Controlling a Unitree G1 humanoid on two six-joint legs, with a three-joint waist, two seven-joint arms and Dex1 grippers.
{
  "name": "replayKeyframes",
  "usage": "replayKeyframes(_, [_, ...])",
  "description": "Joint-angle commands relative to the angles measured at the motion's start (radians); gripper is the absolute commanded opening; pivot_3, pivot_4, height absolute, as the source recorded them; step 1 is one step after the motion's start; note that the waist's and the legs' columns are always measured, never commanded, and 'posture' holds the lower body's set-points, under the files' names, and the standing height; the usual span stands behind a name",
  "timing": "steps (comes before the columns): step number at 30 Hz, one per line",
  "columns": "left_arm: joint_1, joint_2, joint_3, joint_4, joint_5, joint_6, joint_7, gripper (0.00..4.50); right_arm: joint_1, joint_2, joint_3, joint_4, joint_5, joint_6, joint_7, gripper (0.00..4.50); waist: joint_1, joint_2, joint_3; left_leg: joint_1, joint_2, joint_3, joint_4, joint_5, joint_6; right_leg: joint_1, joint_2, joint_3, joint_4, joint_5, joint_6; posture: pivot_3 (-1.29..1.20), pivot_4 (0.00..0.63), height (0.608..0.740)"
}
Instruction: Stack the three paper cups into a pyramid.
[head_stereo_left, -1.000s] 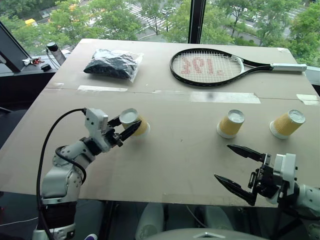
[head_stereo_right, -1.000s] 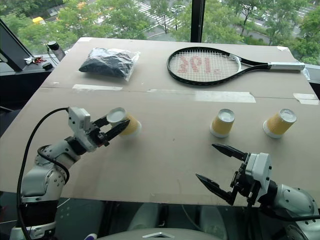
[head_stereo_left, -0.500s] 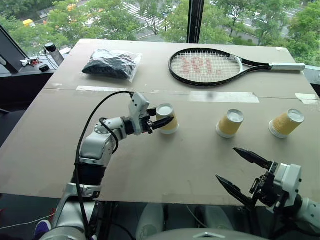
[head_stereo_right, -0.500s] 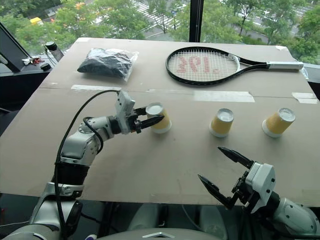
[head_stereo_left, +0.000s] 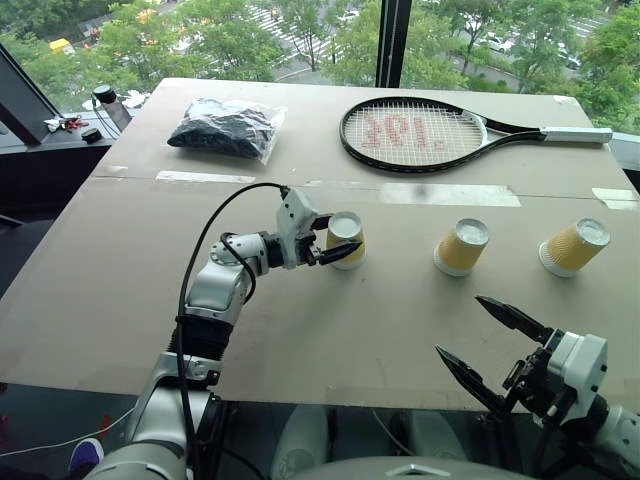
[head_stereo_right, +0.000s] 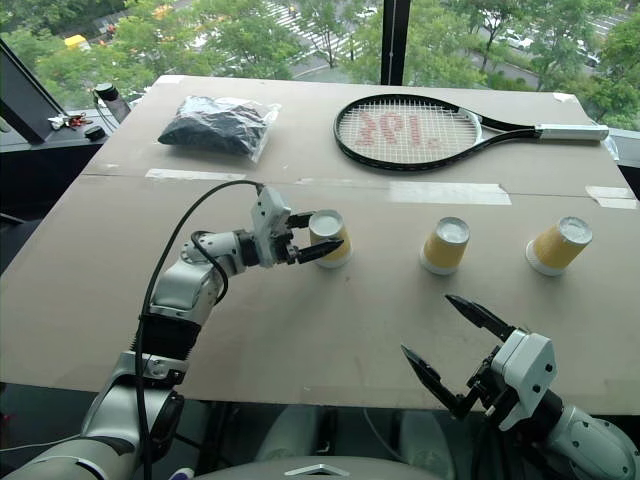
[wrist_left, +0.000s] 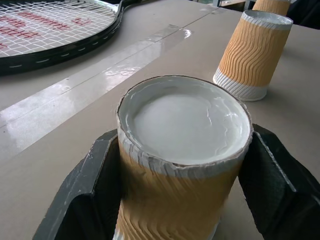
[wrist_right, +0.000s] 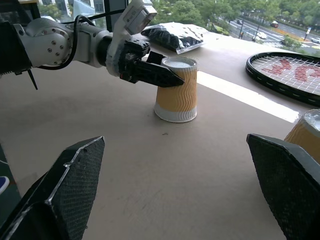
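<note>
I'm looking down on a wide brown table (head_stereo_left: 330, 320) set against tall windows, with green trees and a street outside. A strip of clear tape (head_stereo_left: 450, 194) runs across the table where two boards meet. Toward the far edge lie a tennis racket (head_stereo_left: 415, 133), its handle pointing to the far right corner, and a clear bag of dark stuff (head_stereo_left: 226, 128) nearer the far left corner. Off the left edge, a dark ledge carries a few small items I can't make out.

All three paper cups stand upside down in a loose row just on my side of the tape, none stacked. The left cup (head_stereo_left: 345, 239) stands upright near the middle of the table. The middle cup (head_stereo_left: 461, 246) stands to its right, well apart, and the right cup (head_stereo_left: 574, 246) sits close to the right edge; both look slightly tilted from up here.

My left gripper (head_stereo_left: 337, 241) reaches in roughly level from the left, its two black fingers (wrist_left: 87, 195) flanking the left cup. In the left wrist view they sit right against its ribbed sides, though I can't tell whether they press or have let go. My right gripper (head_stereo_left: 480, 338) hangs at the near edge on the right, fingers spread wide and empty.
</note>
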Motion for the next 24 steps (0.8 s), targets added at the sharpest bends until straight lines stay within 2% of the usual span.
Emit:
replayKeyframes(1, [0.022,0.012,0.022,-0.042,-0.008,-0.015,-0.015,4.42,-0.005,-0.002,-0.015,-0.038,0.022,0.001,-0.017,4.50,0.000,0.000,0.000,0.000,0.000,0.000,0.000,0.000,0.000,0.000,0.000,0.000,0.000,0.000,0.000,0.00,0.150,0.740])
replayKeyframes(5, [0.088,0.045,0.077,-0.146,-0.073,0.024,-0.025,4.42,-0.039,0.026,-0.029,-0.028,0.000,0.020,-0.088,4.50,-0.005,0.000,0.000,0.000,0.001,0.000,0.000,0.000,0.000,0.000,0.000,0.001,0.000,0.000,0.000,0.00,0.150,0.740])
replayKeyframes(7, [0.149,0.080,0.120,-0.236,-0.137,0.091,-0.039,4.42,-0.076,0.028,-0.026,-0.012,-0.022,0.088,-0.147,4.50,-0.007,0.000,0.000,0.000,0.001,0.000,0.000,0.000,-0.001,-0.001,-0.001,0.002,0.000,0.000,0.000,0.00,0.150,0.740])
replayKeyframes(12, [0.294,0.152,0.217,-0.413,-0.219,0.161,-0.018,4.42,-0.226,0.033,-0.023,0.036,-0.092,0.220,-0.275,4.50,-0.005,0.001,0.000,0.000,0.001,0.000,0.000,0.001,-0.002,-0.001,-0.005,0.002,0.000,0.000,0.000,0.00,0.150,0.740])
replayKeyframes(15, [0.369,0.167,0.264,-0.461,-0.221,0.131,-0.003,4.42,-0.337,0.043,-0.031,0.100,-0.054,0.305,-0.312,4.50,0.000,0.001,0.000,0.000,0.001,0.000,0.000,0.001,-0.002,0.000,-0.006,0.001,0.001,0.000,0.000,0.00,0.150,0.740])
replayKeyframes(20, [0.521,0.208,0.344,-0.597,-0.321,0.169,-0.046,4.42,-0.491,0.040,-0.027,0.201,-0.039,0.398,-0.325,4.50,-0.003,0.001,0.001,0.000,0.001,0.000,0.000,0.000,-0.001,0.000,-0.006,0.001,0.000,0.000,0.000,0.00,0.150,0.740])
replayKeyframes(24, [0.629,0.206,0.394,-0.662,-0.357,0.128,-0.069,4.42,-0.589,0.055,-0.018,0.276,-0.051,0.442,-0.350,4.50,-0.005,0.002,0.001,0.000,0.001,0.000,-0.001,-0.001,0.001,-0.001,-0.006,0.002,0.000,0.000,0.000,0.00,0.150,0.740])
